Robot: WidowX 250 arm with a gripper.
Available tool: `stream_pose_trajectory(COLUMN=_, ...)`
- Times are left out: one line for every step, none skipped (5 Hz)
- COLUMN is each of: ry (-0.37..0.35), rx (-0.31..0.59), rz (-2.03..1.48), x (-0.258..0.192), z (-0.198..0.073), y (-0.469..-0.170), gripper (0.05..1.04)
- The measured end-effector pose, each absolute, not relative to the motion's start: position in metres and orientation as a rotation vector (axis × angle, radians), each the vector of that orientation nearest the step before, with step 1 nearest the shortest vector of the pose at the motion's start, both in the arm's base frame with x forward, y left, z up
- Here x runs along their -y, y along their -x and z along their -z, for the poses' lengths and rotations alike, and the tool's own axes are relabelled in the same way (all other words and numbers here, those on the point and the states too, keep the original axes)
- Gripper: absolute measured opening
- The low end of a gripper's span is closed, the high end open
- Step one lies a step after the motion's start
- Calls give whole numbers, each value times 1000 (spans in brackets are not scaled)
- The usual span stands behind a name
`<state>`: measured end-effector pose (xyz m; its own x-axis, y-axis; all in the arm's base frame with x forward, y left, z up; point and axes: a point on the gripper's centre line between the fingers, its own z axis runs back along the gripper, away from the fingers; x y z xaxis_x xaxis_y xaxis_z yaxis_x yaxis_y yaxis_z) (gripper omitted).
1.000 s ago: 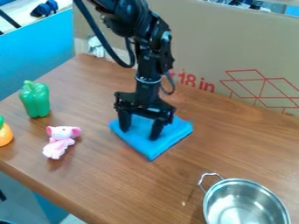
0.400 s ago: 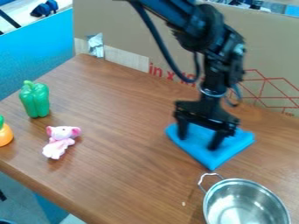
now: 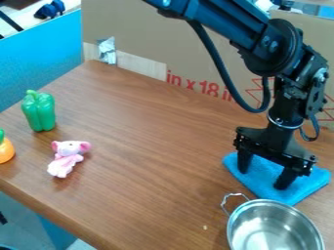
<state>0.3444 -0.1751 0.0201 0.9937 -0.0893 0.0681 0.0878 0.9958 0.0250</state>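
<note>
At the right of the camera view the black gripper (image 3: pixel 263 179) points down with its two fingers spread apart, their tips on top of a folded blue cloth (image 3: pixel 309 186). The cloth lies flat on the wooden table, and some of it shows between the fingers. Its front corner is close to the rim of a silver metal pot (image 3: pixel 274 201), just in front of it at the lower right.
A pink and white elephant toy (image 3: pixel 65 158) lies at the left, with a green pepper (image 3: pixel 39 111) behind it. An orange toy item (image 3: pixel 5 149) is at the left edge. A cardboard wall (image 3: pixel 143 29) bounds the table's back.
From the middle of the table, the gripper and the blue cloth beneath it have moved together to the right and toward the front, near the pot. The fingers have stayed apart.
</note>
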Motion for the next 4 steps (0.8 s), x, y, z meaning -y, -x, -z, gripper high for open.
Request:
stream_pose_trajectory(ry=5, rx=96, rz=58, x=171, z=-25, y=-336, gripper=998)
stream_pose_trajectory(ry=7, rx=101, rz=-57, x=137, z=-29, y=-328, gripper=998)
stream_pose_trajectory(ry=57, rx=139, rz=-135, x=110, z=-47, y=-336, gripper=998)
stream_pose_trajectory(ry=107, rx=161, rz=-184, x=92, z=-65, y=-344, gripper=999)
